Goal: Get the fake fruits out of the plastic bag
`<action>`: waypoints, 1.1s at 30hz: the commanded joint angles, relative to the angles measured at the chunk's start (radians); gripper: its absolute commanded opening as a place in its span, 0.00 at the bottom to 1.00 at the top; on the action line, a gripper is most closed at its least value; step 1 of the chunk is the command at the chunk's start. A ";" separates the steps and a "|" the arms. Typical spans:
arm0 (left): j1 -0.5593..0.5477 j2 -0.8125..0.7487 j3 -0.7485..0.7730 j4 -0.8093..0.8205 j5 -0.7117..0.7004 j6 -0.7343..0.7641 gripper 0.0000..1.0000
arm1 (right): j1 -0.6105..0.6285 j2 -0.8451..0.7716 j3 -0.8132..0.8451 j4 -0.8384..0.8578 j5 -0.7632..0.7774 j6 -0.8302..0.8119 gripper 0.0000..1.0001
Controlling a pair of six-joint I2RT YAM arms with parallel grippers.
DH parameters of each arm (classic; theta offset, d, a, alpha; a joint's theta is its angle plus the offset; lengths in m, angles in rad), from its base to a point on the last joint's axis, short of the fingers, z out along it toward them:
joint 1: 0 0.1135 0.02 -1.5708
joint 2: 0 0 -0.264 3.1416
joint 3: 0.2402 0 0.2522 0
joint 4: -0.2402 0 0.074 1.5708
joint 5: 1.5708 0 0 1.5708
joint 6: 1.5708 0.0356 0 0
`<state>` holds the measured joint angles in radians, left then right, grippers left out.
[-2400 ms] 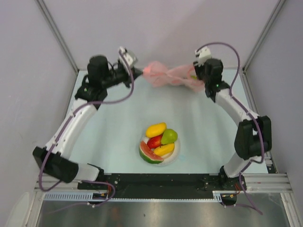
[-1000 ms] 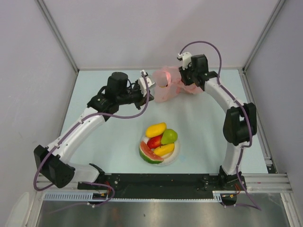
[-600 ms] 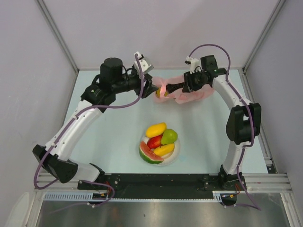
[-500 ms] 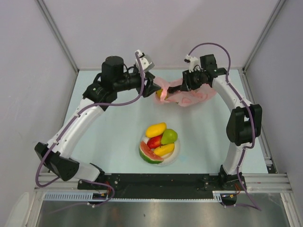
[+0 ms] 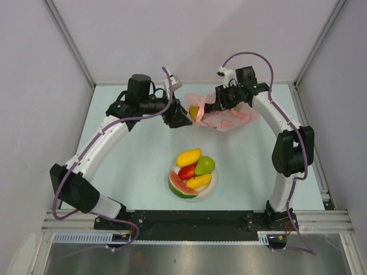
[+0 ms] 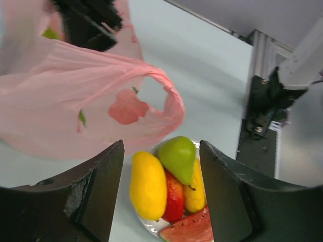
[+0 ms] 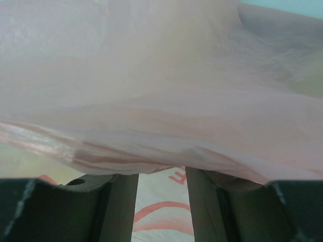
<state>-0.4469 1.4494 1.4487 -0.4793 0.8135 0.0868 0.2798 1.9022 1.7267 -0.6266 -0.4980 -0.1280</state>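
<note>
Thin pink translucent plastic bag (image 5: 230,119), lately stretched between both arms, now hangs slack above the table. The left gripper (image 5: 183,120) has let go: jaws wide, empty, beside the bag's mouth, where a glossy yellow fake fruit (image 5: 195,111) now shows. The right gripper (image 5: 214,104) sits over the bag, film draped across it; its grip we cannot tell. We judge picking comes next; other fake fruits (image 5: 192,172) fill the white round plate (image 5: 214,182).

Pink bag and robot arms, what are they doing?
They're emptying toy fruits out of the pink bag. The right pincer is under the bag's film, grip hidden. A yellow fruit peeks out. The left pincer hovers open nearby. Five fruits sit on the white plate.
</note>
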 commanded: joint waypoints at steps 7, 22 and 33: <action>-0.015 0.014 -0.074 0.313 0.155 -0.254 1.00 | 0.055 0.119 0.171 0.027 0.174 -0.061 0.43; -0.094 0.210 0.144 0.338 -0.157 -0.317 0.86 | 0.085 0.103 0.073 0.083 0.256 -0.013 0.41; -0.118 0.175 0.079 0.205 -0.074 -0.027 0.00 | 0.041 0.296 0.201 0.146 0.496 -0.166 0.40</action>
<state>-0.5564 1.6871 1.5776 -0.2398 0.7086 -0.0902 0.3374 2.1410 1.8900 -0.5301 -0.1402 -0.1959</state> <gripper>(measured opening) 0.013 0.406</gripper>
